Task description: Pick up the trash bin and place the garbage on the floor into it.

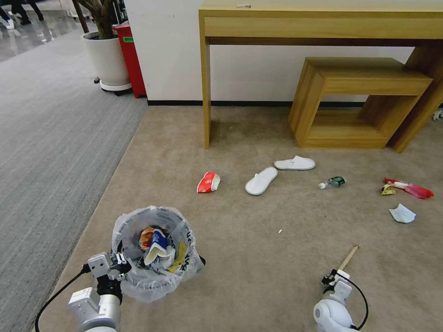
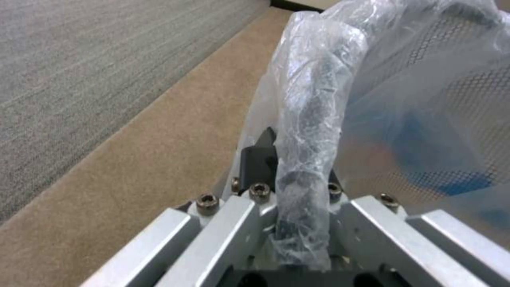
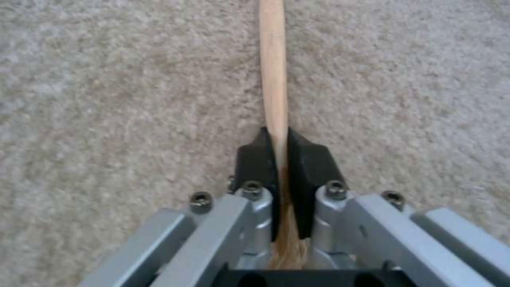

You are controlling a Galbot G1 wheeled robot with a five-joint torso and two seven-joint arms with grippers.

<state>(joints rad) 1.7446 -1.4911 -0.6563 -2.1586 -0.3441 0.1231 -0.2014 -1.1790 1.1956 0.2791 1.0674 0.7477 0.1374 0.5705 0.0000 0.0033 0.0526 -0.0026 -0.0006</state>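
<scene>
The trash bin [image 1: 154, 251], lined with a crinkled clear bag, stands on the beige floor [image 1: 258, 276] at lower left with cups and wrappers inside. My left gripper [image 1: 121, 266] is shut on its bagged rim [image 2: 305, 131]. Low at the right, my right gripper [image 1: 333, 275] is shut on a wooden stick [image 1: 348, 257], whose shaft [image 3: 273, 71] runs out from between the black fingers [image 3: 255, 163] over the carpet. Garbage lies farther off: a crushed red cup [image 1: 208, 182], two white slippers [image 1: 261, 180], a small bottle [image 1: 333, 182], red and yellow wrappers [image 1: 408, 188], white paper [image 1: 402, 213].
A wooden desk [image 1: 323, 23] and a low wooden stool [image 1: 362, 101] stand against the back wall. Grey striped carpet [image 1: 50, 147] runs down the left side. A potted plant [image 1: 107, 55] and a red box [image 1: 129, 57] sit at the back left.
</scene>
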